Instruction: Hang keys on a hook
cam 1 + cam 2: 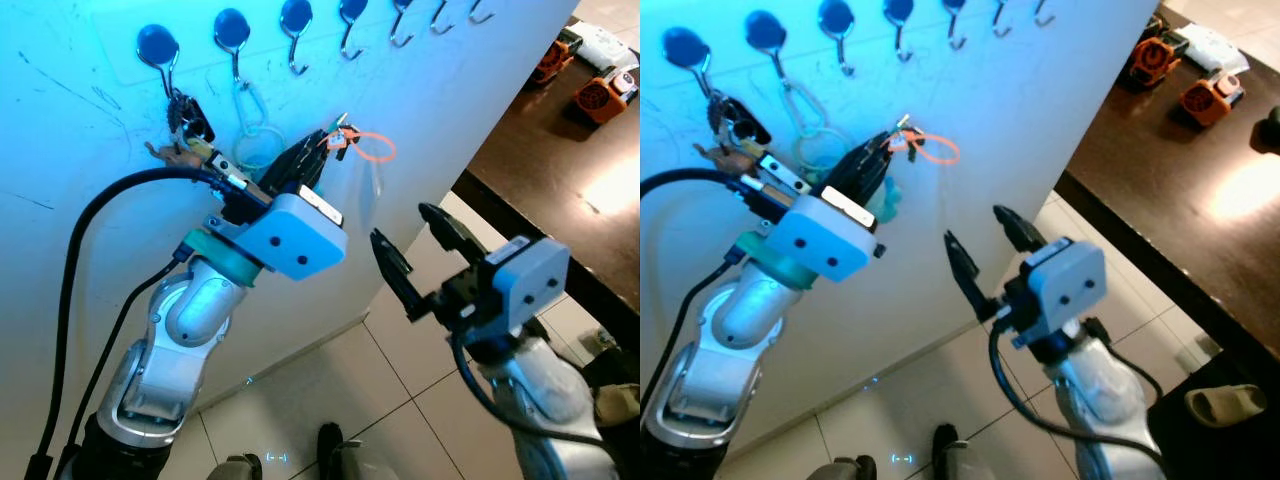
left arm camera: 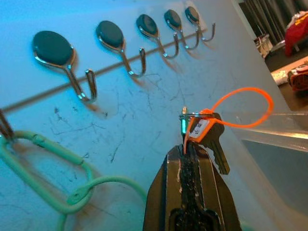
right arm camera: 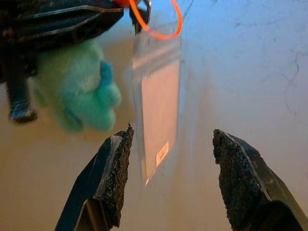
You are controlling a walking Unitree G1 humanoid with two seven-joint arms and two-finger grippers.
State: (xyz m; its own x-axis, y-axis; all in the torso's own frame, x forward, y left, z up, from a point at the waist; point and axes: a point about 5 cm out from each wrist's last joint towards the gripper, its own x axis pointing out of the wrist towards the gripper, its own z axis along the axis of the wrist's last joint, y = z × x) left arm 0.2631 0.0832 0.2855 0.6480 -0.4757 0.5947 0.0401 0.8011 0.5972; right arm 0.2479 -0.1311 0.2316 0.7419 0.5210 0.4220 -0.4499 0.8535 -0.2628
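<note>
- Two end effectors are raised in front of a pale wall [image 1: 80, 150] that carries a row of metal hooks [image 2: 82, 77].
- The left end effector [image 2: 192, 154] has its fingers pressed together on a key [image 2: 214, 144]; it is held up close to the wall, below the row of hooks.
- An orange loop [image 2: 245, 108] is threaded through the key's ring and stands out past the fingertips, free of any hook.
- A clear plastic tag sleeve [image 3: 159, 110] hangs from the orange loop, close to the wall.
- A fuzzy teal charm [image 3: 79, 94] hangs beside the sleeve, just under the left end effector.
- The right end effector [image 1: 415, 250] is lower and to the right, its fingers spread wide with nothing between them; in its wrist view the sleeve hangs beyond the gap, apart from both fingers.
- The leftmost hook in the head views carries a dark bunch of keys [image 1: 185, 125].
- The next hook carries a pale green cord loop [image 2: 53, 178].
- The hooks further right are bare.
- A tiled floor [image 1: 400, 400] lies below, and a dark bench [image 1: 560, 170] at the right carries orange objects [image 1: 600, 95].
</note>
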